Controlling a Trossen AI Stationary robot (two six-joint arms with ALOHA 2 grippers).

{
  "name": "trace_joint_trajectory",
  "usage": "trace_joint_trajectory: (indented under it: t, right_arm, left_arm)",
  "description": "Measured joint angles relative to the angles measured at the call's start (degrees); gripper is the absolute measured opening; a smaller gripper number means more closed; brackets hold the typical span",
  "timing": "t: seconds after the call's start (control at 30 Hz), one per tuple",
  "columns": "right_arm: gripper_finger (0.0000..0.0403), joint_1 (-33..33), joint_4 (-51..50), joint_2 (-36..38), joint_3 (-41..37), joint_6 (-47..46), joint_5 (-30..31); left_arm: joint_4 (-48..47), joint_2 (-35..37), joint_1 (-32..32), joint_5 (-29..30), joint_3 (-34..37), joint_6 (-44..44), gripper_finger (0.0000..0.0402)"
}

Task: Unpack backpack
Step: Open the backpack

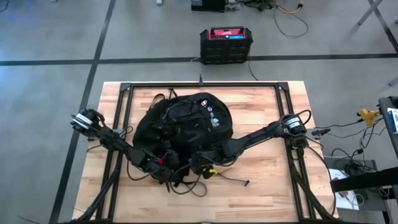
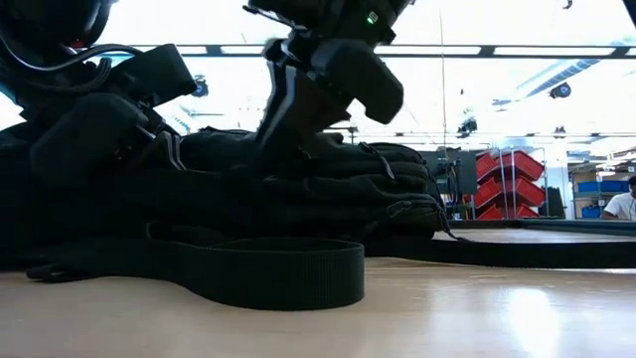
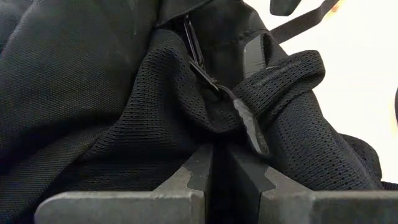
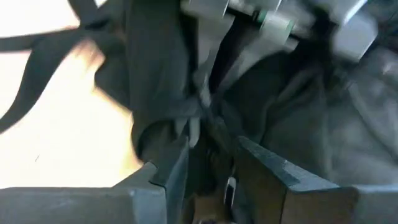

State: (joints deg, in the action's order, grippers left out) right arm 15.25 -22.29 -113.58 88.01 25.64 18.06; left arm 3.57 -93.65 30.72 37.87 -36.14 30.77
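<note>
Black fabric backpack point(image 1: 186, 121) lies mid-tabletop point(image 1: 261, 186), long axis running front to back. Left tool point(image 1: 158, 163) at its near edge, fingers together, pinching mesh. Right tool point(image 1: 200, 167) just beside, fingers slightly apart around a fabric fold; grip uncertain. Bag lies directly ahead of both tools, equally near.

One backpack point(image 1: 186, 121) lies on one desk point(image 1: 267, 180). Two dark arms reach in over it, each ending in one pincer — the left pincer point(image 1: 163, 163) and the right pincer point(image 1: 198, 167), so two in all. On the floor beyond the desk stands one black crate point(image 1: 226, 46) with a red top. In the low view, one person point(image 2: 624, 204) shows far off — only partly visible.
</note>
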Motion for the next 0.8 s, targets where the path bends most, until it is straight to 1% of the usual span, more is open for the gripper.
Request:
trace_joint_trajectory:
  t: [0.13, 0.3, 0.53, 0.67, 0.8]
  right_arm:
    - [0.0117, 0.0, 3.5, -1.5, 0.1, 3.0, -1.0]
    - [0.0117, -0.9, 2.0, -4.2, 0.0, 2.4, -1.6]
    - [0.0117, -2.5, -1.3, -3.8, 0.1, 1.0, 2.6]
    - [0.0117, -3.4, -3.6, -4.3, 0.2, 0.5, 2.4]
    - [0.0117, -4.1, -3.4, -5.9, 0.5, 0.7, 2.6]
  left_arm:
    - [0.2, 0.0, 0.0, 0.0, 0.0, 0.0, 0.0025]
    - [0.3, 0.0, 0.0, 0.0, 0.0, 0.0, 0.0025]
    - [0.2, 0.0, 0.0, 0.1, 0.0, -0.3, 0.0025]
    - [0.2, 0.0, 0.0, 0.1, 0.0, -0.4, 0.0025]
    - [0.1, -0.1, -0.1, 0.2, 0.1, -0.4, 0.0025]
